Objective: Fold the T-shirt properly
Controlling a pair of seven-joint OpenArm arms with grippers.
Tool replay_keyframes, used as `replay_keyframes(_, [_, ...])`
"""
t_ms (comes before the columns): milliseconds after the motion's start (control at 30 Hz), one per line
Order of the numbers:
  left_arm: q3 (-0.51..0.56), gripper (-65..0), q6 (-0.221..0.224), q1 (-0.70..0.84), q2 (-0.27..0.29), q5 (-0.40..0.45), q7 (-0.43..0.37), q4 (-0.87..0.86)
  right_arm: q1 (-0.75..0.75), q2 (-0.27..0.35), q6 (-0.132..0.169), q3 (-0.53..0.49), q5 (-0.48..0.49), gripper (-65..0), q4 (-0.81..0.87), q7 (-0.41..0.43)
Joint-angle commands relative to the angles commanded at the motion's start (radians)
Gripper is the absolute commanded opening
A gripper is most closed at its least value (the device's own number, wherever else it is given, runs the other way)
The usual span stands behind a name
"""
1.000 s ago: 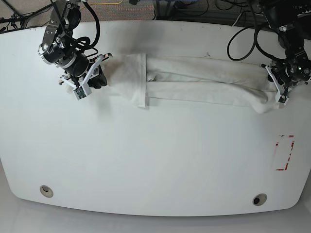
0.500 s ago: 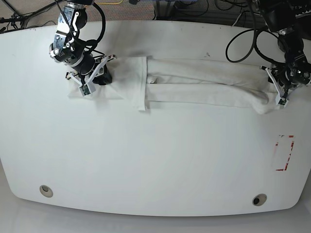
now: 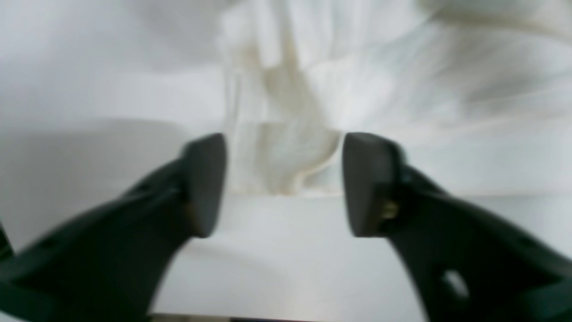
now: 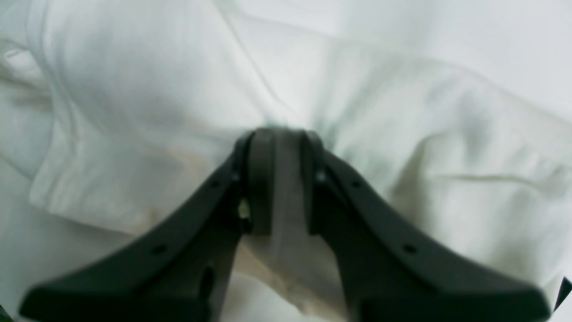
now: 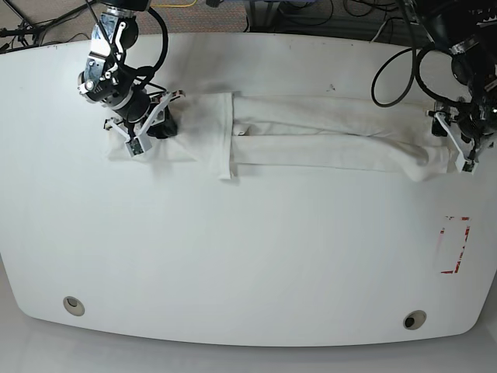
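A long white cotton T-shirt [image 5: 311,136] lies stretched across the white table [image 5: 248,256]; the left gripper [image 3: 283,183] has just let go, fingers apart, while the right gripper [image 4: 279,179] stays clamped on its end, so smoothing looks finished.

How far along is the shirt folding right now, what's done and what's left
Done: the T-shirt already lies as a long narrow band across the table, sides folded in. In hand: the right gripper is shut on cloth at one end; the left gripper is open, with the other end's hem between its fingers, not pinched. Left: probably folding the band end to end.
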Motion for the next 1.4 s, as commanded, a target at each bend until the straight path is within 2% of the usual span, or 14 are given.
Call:
replay_keyframes(167, [-0.032, -18.5, 0.0, -0.005, -0.051, -0.147, 0.031, 0.008, 0.0, -0.003, 0.0, -0.002, 0.0, -54.1, 0.0, 0.0])
replay_keyframes(233, [-0.051, -18.5, 0.0, -0.006, -0.064, -0.181, 0.031, 0.006, 0.0, -0.005, 0.0, -0.002, 0.0, -54.1, 0.0, 0.0])
replay_keyframes(367, [-0.057, -18.5, 0.0, -0.041, -0.066, -0.172, 0.029, -0.017, 0.0, -0.003, 0.0, -0.002, 0.0, -54.1, 0.0, 0.0])
replay_keyframes(567, [-0.063, -18.5, 0.0, -0.124, -0.071, -0.127, 0.025, -0.198, 0.002, -0.005, 0.0, -0.002, 0.0, -54.1, 0.0, 0.0])
replay_keyframes(767, [-0.06, -18.2, 0.0, -0.155, -0.106, -0.13, -0.011, -0.348, 0.002, -0.005, 0.0, -0.002, 0.0, -54.1, -0.003, 0.0])
replay_keyframes(867, [-0.054, -18.1, 0.0, -0.155, -0.118, -0.161, -0.018, -0.405, 0.002, -0.006, 0.0, -0.002, 0.0, -54.1, -0.003, 0.0])
replay_keyframes(1033, [0.006, -18.3, 0.0, -0.155, -0.121, -0.206, -0.023, -0.44, 0.002, -0.008, 0.0, -0.002, 0.002, -54.1, -0.003, 0.0])
replay_keyframes(1167, [0.015, -18.3, 0.0, -0.152, -0.121, -0.199, -0.028, -0.443, 0.0, -0.008, 0.0, -0.002, 0.002, -54.1, -0.003, 0.0])
replay_keyframes(1400, [0.02, -18.3, 0.0, -0.12, -0.121, -0.193, -0.097, -0.479, -0.003, -0.006, 0.0, -0.002, 0.002, -54.1, -0.003, 0.0])
